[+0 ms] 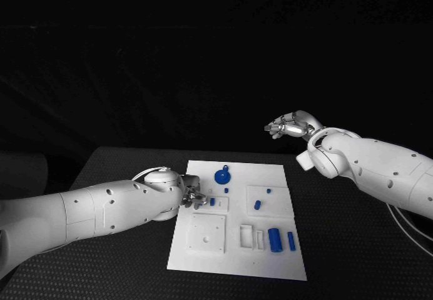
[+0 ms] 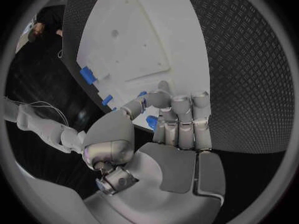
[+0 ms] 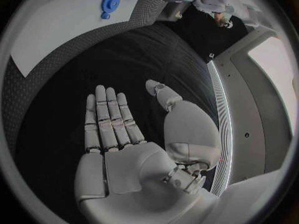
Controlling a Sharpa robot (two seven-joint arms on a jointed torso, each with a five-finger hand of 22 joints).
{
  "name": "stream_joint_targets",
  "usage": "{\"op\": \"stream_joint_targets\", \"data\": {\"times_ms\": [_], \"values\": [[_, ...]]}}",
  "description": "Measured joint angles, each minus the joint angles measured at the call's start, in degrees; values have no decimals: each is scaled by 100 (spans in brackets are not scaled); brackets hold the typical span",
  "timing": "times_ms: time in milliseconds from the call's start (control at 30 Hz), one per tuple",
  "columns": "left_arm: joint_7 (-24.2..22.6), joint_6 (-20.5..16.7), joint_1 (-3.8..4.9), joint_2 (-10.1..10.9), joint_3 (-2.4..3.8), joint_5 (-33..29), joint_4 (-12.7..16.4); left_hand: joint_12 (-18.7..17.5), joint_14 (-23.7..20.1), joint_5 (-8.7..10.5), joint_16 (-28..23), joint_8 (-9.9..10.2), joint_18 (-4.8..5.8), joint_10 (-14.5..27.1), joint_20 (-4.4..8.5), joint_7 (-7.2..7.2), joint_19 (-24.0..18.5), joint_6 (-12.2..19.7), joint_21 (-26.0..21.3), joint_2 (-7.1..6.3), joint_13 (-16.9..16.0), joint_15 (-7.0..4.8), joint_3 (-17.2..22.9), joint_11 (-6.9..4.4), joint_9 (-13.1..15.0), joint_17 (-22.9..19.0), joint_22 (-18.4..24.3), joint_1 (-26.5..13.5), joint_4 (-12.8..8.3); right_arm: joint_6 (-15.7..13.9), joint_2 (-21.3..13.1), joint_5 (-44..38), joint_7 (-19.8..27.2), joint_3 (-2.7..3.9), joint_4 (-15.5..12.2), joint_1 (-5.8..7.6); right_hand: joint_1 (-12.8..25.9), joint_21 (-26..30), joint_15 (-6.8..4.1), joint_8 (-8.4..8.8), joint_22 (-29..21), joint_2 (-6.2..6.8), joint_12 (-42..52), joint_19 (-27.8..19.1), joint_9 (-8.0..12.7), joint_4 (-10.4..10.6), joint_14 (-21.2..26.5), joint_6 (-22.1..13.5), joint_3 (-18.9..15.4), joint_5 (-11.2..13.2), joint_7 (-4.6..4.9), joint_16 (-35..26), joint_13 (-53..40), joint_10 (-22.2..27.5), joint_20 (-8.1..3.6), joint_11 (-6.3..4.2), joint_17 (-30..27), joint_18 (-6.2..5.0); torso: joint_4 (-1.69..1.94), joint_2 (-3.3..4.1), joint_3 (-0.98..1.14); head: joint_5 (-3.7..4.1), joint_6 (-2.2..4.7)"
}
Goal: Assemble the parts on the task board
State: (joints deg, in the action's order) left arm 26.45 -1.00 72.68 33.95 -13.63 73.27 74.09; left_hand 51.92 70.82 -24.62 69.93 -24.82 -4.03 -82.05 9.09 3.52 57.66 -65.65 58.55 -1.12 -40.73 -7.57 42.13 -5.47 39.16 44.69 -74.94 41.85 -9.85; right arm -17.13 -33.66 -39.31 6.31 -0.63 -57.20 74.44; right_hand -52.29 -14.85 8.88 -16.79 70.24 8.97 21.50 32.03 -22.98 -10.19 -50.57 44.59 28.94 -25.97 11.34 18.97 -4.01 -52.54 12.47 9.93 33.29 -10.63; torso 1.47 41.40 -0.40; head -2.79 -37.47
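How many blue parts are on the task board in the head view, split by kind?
Round blue disc: 1
Long blue cylinders: 2
Small blue pieces: 4
Total: 7 visible; the left hand may hide more.

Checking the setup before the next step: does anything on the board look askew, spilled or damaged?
Nothing stands out. The task board lies flat on the table; the blue parts sit on it, none off its edge. The left hand is at the board's left side, the right hand raised beyond it, palm flat and holding nothing.
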Motion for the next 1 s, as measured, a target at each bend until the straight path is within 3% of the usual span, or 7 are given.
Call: {"op": "stream_joint_targets", "data": {"times_ms": [200,633,700,800,867,900,1000], "values": [[-1,0,1,-7,0,-9,-9,0,0,-271,0,-17,2,0,0,-7,0,4,0,31,11,0,10,0,0,0,-1,31,-59,1,0,0,0,0,0,0,0,0,0,0,0,0,0,0,0,0,0,0,0,-22,0,0,0,0,0,0,0,0,0,0,0,4,4],[-12,29,3,-17,4,-40,-40,0,0,-240,0,-32,4,0,0,-25,0,-5,0,67,27,1,-21,0,0,-12,0,25,-90,2,-3,0,0,0,-1,0,0,0,0,0,5,0,0,0,0,0,0,0,0,-22,0,0,0,0,0,0,-1,0,1,-1,1,7,18],[-13,34,3,-18,4,-46,-41,0,0,47,0,-32,5,0,0,-27,0,-4,0,84,41,1,-25,0,-9,-15,1,23,-85,2,-3,0,0,0,-2,0,0,22,0,0,5,0,0,0,3,0,0,0,0,-22,0,0,0,0,0,0,-1,0,1,-1,1,5,21],[-13,36,-1,-17,-1,-53,-50,0,-1,400,0,-26,2,1,0,-47,0,-7,0,54,55,1,-240,1,-7,-27,1,-7,97,3,-3,0,0,0,-1,0,0,22,0,0,5,0,0,0,5,0,0,0,0,-22,0,0,0,0,0,0,0,0,1,-1,-1,4,22],[-14,36,-7,-18,-3,-56,-56,0,-21,627,0,-21,0,2,1,-155,0,-93,0,-69,63,-19,-337,2,-8,-29,1,-130,195,3,-3,0,-1,0,-1,0,0,22,0,0,5,0,0,0,5,0,0,0,0,-22,0,0,0,0,0,0,4,0,1,0,-1,4,22],[-14,35,-11,-18,-5,-57,-63,0,-21,734,0,-20,0,86,1,-318,0,-270,0,-147,68,-19,-375,-8,-8,-32,1,-209,245,4,-3,0,-1,0,-1,0,0,22,0,0,4,0,0,0,5,0,0,0,0,-22,0,0,0,0,0,0,4,0,1,0,-1,4,23],[-15,33,-16,-11,-7,-62,-66,0,-21,1139,0,-20,-1,170,1,-374,0,-346,-33,-410,81,-19,-416,-70,-8,-39,1,-295,419,5,-4,0,-1,-1,0,0,0,22,0,0,4,0,0,0,5,0,0,0,0,-22,0,0,0,0,0,0,4,0,2,-1,-2,3,23]]}}
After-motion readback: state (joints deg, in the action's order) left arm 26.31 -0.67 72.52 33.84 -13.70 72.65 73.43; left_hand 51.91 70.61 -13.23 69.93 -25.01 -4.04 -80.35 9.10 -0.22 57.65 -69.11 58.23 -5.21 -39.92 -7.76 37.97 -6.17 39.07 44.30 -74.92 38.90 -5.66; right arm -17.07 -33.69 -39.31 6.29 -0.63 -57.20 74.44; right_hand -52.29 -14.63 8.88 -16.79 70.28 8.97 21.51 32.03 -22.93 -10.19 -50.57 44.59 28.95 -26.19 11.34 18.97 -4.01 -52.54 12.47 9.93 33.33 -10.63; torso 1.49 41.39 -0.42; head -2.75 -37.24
